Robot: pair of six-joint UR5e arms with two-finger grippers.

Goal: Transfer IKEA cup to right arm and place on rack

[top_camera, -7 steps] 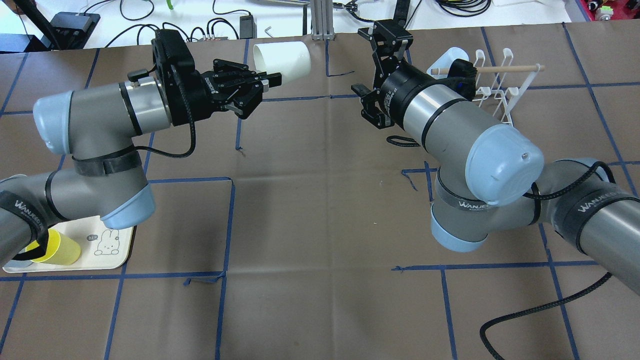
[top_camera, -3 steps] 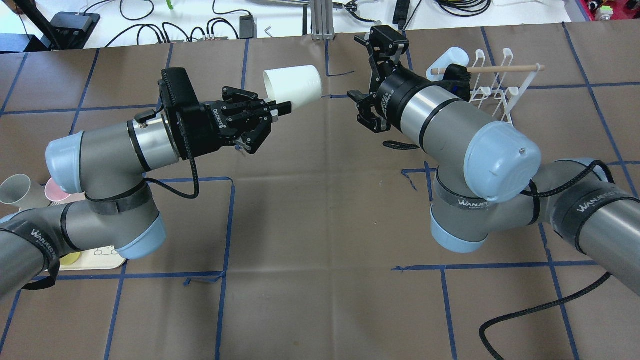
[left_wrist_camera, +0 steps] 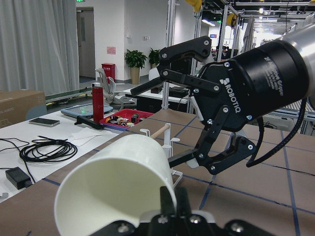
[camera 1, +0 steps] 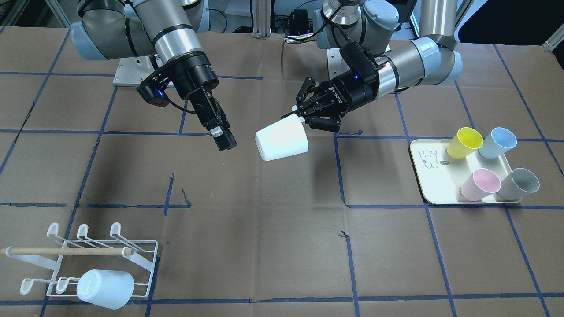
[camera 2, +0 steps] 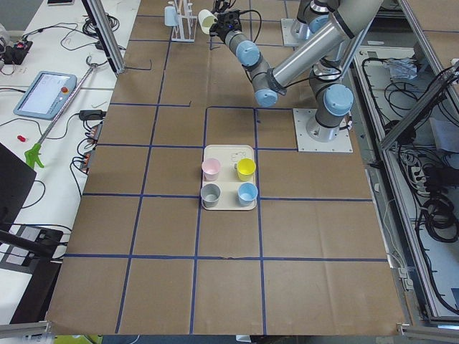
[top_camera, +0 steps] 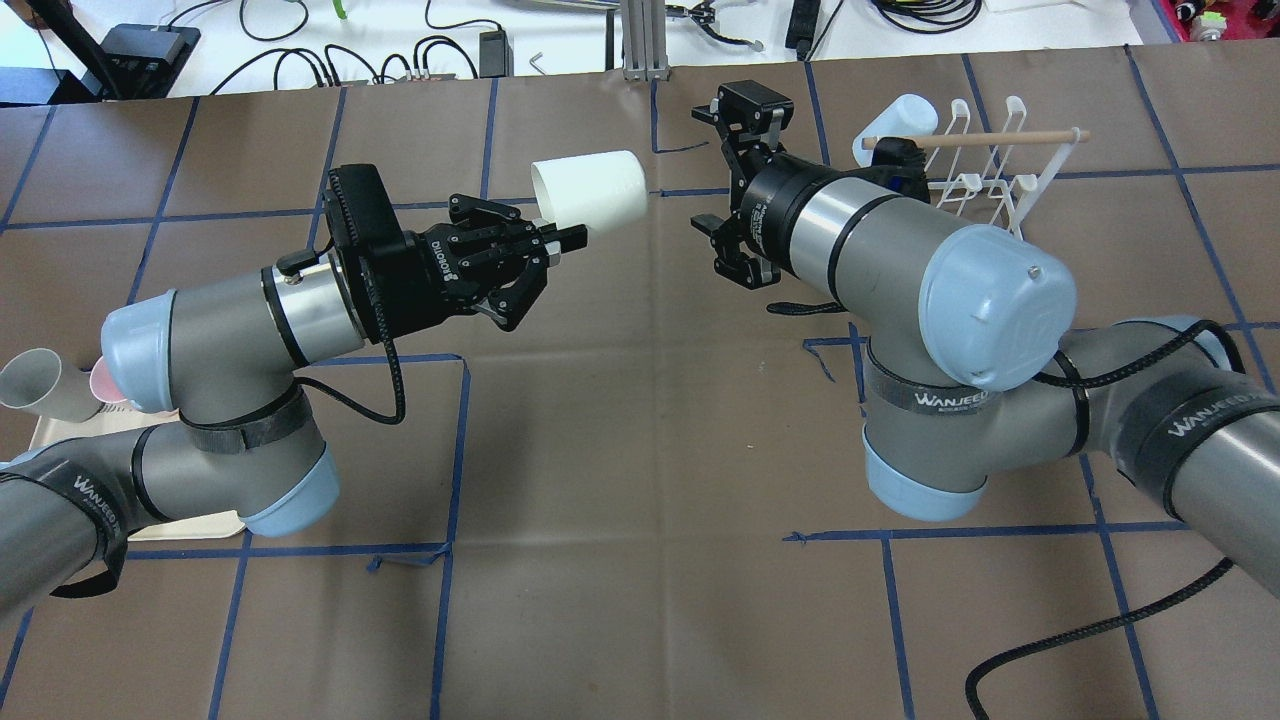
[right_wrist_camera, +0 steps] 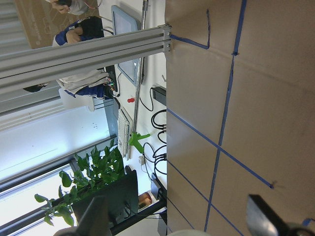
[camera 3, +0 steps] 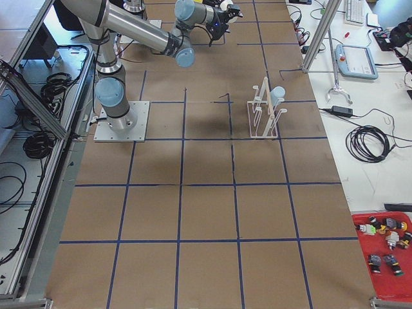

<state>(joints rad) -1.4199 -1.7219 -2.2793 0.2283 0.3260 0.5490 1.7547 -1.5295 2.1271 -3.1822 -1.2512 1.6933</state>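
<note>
Cup point(camera 1: 282, 141) mid-handover: clenched at its rim by the left gripper point(camera 1: 297, 116), it hung sideways at centre frame, while the right gripper point(camera 1: 221, 136), jaws spread, likely needed to advance and close.

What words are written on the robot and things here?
"ROBOTIQ": on the right gripper and on the left gripper holding the white cup.
"WANJEED": on black straps around the right arm and left arm.
Small print on the right gripper's body, a dark mark on the tray, a wall notice: too small to read.
</note>
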